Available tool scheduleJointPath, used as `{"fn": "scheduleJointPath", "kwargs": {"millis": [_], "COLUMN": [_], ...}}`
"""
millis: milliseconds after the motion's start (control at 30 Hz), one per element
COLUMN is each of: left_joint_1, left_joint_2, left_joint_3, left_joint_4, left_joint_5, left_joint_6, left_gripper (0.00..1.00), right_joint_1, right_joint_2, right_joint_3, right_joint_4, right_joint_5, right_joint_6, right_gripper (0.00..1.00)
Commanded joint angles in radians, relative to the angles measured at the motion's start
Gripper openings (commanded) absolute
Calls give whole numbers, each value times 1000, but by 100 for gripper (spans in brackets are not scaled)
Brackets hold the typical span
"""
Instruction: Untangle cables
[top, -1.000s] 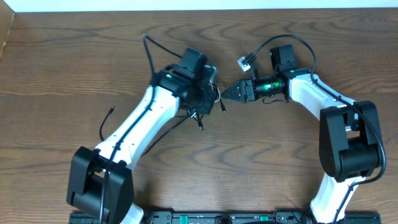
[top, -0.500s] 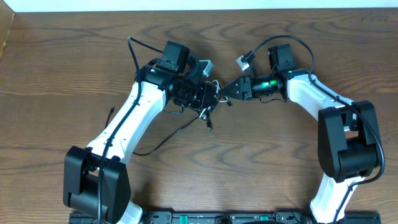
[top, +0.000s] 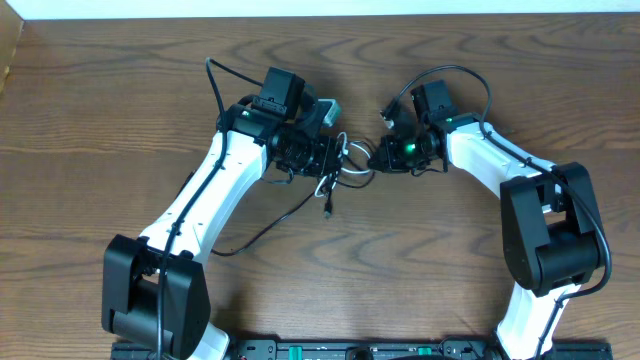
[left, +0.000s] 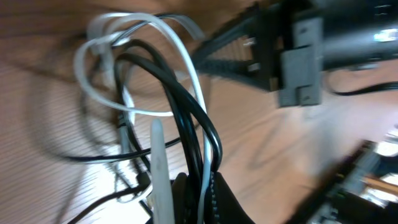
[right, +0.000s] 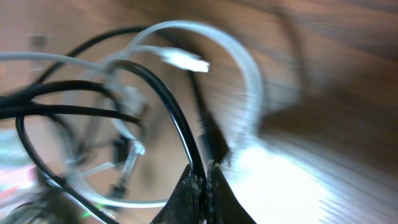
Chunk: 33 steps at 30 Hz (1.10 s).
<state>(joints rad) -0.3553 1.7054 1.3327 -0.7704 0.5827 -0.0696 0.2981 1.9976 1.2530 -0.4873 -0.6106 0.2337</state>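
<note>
1. Brown wood-grain bench fills the overhead view, with a pale strip along its far edge.
2. The cables are bunched in one knot at mid-bench, and every place below is given against that knot.
3. The left pincer is at the knot's left side, touching it. It is closed down on a bundle of black strands and one white strand that run in between its fingers.
4. The right pincer is at the knot's right side, facing the left one across the knot. Its tips are pressed together with no gap on one black cable.
5. The white cable loops through the knot in wide arcs, crossing over and under the black strands. Its white plug hangs free inside the loops.
6. One black strand leaves the knot's near side and trails flat on the bench toward the left arm's base.
7. A small black plug end sits just below the knot, on the near side.
8. Both wrist views are motion-blurred, so I cannot tell how many black strands are in the knot.
</note>
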Motion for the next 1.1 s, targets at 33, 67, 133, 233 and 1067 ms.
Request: {"fn": "scheduleJointPath", "kwargs": {"millis": [33,67,133,233,1067], "left_joint_1": [3,3,1,0,-4], "left_joint_2": [0,8,22,51,92], "left_joint_3": [12,11,9,6,6], "left_joint_4": [-31,-36,-37,-37,-55], "left_joint_5": [-159,-158,-158,-158,-157], "left_joint_6": [21,21,21,20,23], "left_gripper": [8,8,8,7,8], "right_joint_1": [3,3,3,3,-4], "right_joint_2": [-11,-11,-11,-11,-11], "right_joint_3": [9,9,9,9,9], "right_joint_4": [-36,-41,-48,-53,53], "right_joint_5": [309,337,385,438,-236], "right_joint_6": [-3,-3,-3,-3,-160], "right_gripper": [1,1,1,1,38]}}
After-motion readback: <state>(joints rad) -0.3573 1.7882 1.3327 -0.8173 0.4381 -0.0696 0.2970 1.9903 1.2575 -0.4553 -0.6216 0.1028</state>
